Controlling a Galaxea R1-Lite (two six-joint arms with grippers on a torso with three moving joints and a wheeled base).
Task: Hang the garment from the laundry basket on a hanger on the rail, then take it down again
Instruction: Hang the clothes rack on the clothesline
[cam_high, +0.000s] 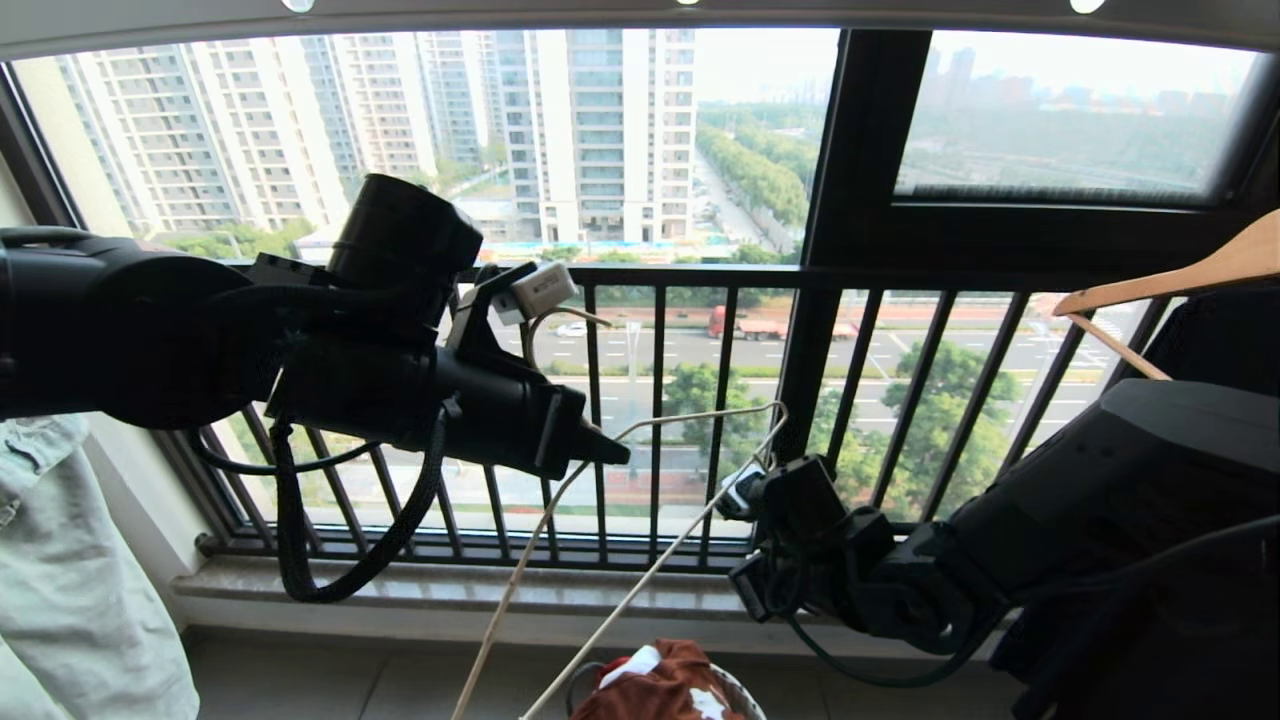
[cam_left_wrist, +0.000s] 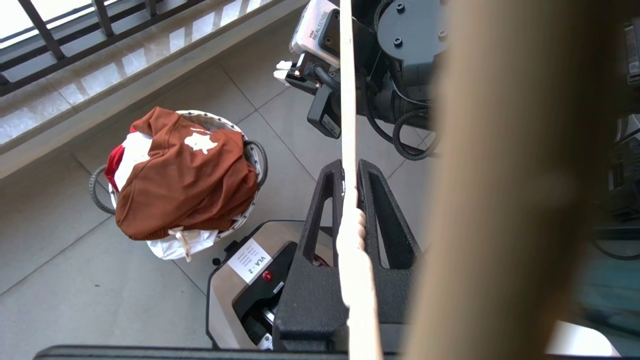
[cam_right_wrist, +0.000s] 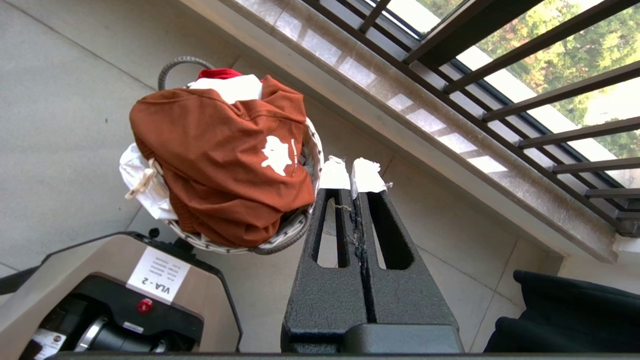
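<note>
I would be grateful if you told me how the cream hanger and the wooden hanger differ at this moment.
The cream hanger is thin, wire-like and pale; the wooden hanger is thick and light brown. The cream hanger is clamped in the left tool, slanting down toward the laundry basket; the wooden hanger is in neither tool, at the right edge of the head view above the right arm, and what it hangs from is out of view. Both have sloping shoulders.

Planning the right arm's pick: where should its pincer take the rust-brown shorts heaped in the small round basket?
Grip the gathered waistband edge by the white drawstring of the rust-brown shorts, coming from above: they mound over the basket rim, and that bunched edge overhangs free.
</note>
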